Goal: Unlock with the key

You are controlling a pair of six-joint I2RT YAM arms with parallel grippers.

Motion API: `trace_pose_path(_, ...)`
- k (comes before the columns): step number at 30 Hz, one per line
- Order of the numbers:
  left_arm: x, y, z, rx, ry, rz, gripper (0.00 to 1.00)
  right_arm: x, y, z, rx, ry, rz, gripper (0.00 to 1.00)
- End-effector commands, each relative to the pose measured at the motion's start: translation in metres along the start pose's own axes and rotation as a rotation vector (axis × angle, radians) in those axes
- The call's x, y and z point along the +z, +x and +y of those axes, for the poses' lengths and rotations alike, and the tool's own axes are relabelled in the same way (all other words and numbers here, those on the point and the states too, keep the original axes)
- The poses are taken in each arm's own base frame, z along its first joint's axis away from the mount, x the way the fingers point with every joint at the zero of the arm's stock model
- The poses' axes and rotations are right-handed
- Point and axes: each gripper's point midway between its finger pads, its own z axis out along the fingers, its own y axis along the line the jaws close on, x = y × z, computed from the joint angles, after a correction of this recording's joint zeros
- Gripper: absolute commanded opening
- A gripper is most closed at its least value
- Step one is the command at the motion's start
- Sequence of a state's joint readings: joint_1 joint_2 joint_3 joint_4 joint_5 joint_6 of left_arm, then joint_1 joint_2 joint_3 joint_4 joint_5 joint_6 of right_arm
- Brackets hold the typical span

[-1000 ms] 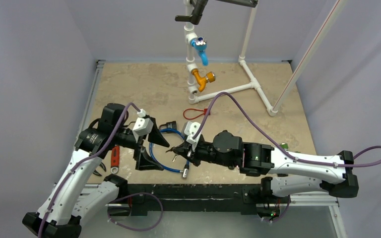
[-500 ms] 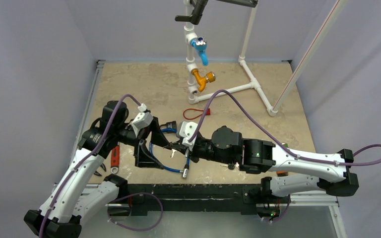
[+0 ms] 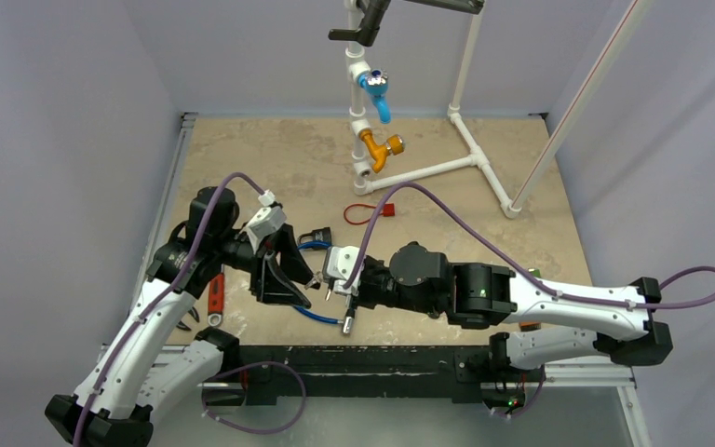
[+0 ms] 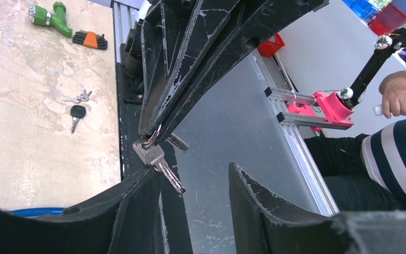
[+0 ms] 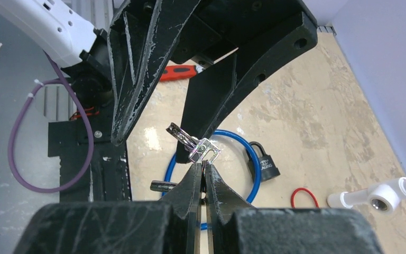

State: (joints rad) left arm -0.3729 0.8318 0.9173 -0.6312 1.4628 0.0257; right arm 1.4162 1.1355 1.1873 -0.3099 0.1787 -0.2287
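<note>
We see the right fingers (image 5: 193, 186) clenched on the key (image 5: 194, 146), holding it in the air above the blue cable loop (image 5: 238, 136). Our left fingers (image 4: 259, 211) stand apart on either side of it, not gripping. The padlock (image 5: 263, 163) lies on the counter (image 5: 306, 106) just beside the loop. A red tool (image 3: 215, 294) sits near the left edge, and the widest open room lies toward the white pipe frame (image 3: 447, 169).

- Top view: bright, even, soft light from above; only faint shadows under the arms on the counter (image 3: 270, 158).
- Wrist views: bottom foreground blurred, the key (image 5: 201, 151) sharp.
- Pale glare patch on the counter beside it.
</note>
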Motion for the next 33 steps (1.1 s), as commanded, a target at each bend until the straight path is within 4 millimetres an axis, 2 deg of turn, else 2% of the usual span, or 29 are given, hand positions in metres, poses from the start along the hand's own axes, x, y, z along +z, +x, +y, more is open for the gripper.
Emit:
trace_pose_path(1, -0.001, -0.002, -0.006, 0.021, 0.028, -0.008, 0.47, -0.006, -0.019, -0.013, -0.036, 0.055, -0.033, 0.0)
trace_pose_path(4, -0.001, -0.002, -0.003, 0.001, 0.008, -0.008, 0.35, -0.006, -0.022, -0.01, -0.039, 0.053, -0.039, 0.0)
trace_pose_path(7, -0.001, -0.002, 0.005, 0.01, -0.042, -0.007, 0.1, -0.006, -0.025, -0.008, -0.039, 0.054, -0.045, 0.0)
trace_pose_path(9, -0.002, -0.003, 0.013, 0.018, -0.094, -0.007, 0.0, -0.006, -0.027, -0.006, -0.035, 0.048, -0.056, 0.0)
trace_pose_path(16, -0.003, -0.001, 0.019, 0.039, -0.127, -0.002, 0.0, -0.006, -0.035, -0.001, -0.034, 0.045, -0.074, 0.0)
trace_pose_path(23, -0.005, 0.001, 0.027, 0.045, -0.182, 0.005, 0.16, -0.006, -0.041, 0.003, -0.049, 0.044, -0.074, 0.0)
trace_pose_path(33, -0.009, -0.002, 0.038, 0.063, -0.263, 0.007, 0.17, -0.002, -0.038, 0.017, -0.071, 0.019, -0.036, 0.0)
